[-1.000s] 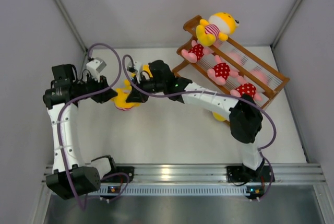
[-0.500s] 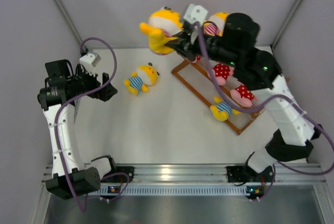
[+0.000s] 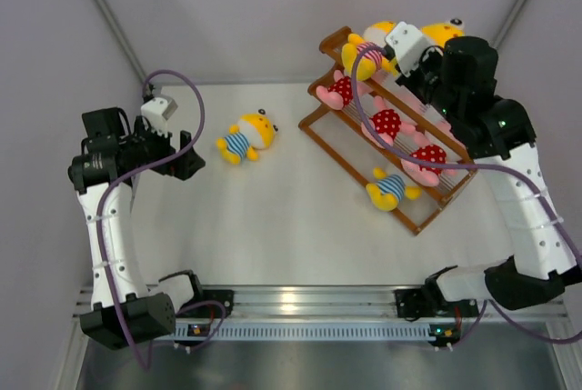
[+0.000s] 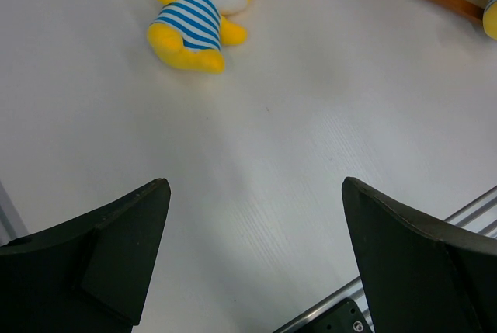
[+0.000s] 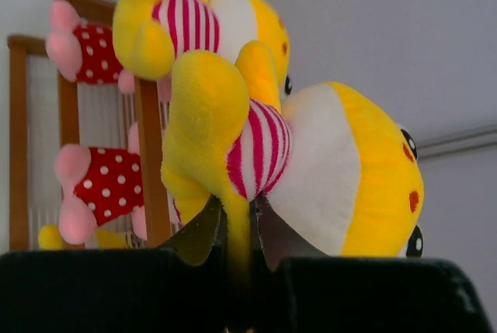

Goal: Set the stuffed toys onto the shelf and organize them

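Right gripper [image 5: 237, 220] pinches leg of yellow pink-striped plush [image 5: 326, 170] at shelf [image 3: 355, 172] top tier, beside second pink-striped plush [image 5: 194, 22]. Left gripper [image 4: 255, 189] spread wide, empty. Blue-striped plush [image 3: 244, 138] lies on table [image 3: 273, 226], left of shelf.

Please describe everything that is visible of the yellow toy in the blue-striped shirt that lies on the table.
The blue-striped toy is a small plush animal of soft yellow fabric, with white on the face, rounded arms and legs, and a shirt in blue and white stripes. It lies flat and alone on the white table, between the left tool and the shelf. Only the table touches it; the left tool is open and apart from it.
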`<action>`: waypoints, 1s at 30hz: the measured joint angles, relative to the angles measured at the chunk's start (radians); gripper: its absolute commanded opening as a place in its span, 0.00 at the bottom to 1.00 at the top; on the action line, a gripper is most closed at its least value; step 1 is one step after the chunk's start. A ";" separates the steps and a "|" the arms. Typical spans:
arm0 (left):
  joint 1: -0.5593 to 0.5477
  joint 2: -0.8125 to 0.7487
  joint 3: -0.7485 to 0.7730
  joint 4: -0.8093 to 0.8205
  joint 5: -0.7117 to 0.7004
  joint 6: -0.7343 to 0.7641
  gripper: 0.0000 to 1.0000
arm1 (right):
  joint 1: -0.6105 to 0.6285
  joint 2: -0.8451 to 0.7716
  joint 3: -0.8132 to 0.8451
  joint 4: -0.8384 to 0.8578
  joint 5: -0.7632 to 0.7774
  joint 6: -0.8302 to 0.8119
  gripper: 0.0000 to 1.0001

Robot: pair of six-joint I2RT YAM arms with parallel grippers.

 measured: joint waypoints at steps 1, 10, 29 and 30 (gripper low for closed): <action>0.000 -0.001 -0.001 0.000 -0.002 0.001 0.98 | -0.041 -0.002 -0.050 -0.013 -0.009 -0.001 0.00; 0.000 -0.002 -0.003 0.000 -0.002 0.002 0.98 | -0.212 -0.123 -0.300 -0.095 -0.198 -0.065 0.00; 0.000 0.000 -0.044 0.002 0.002 0.013 0.98 | -0.301 -0.194 -0.413 -0.041 -0.354 -0.039 0.69; 0.000 0.000 -0.054 0.001 0.002 0.015 0.98 | -0.303 -0.194 -0.408 -0.045 -0.358 -0.033 0.71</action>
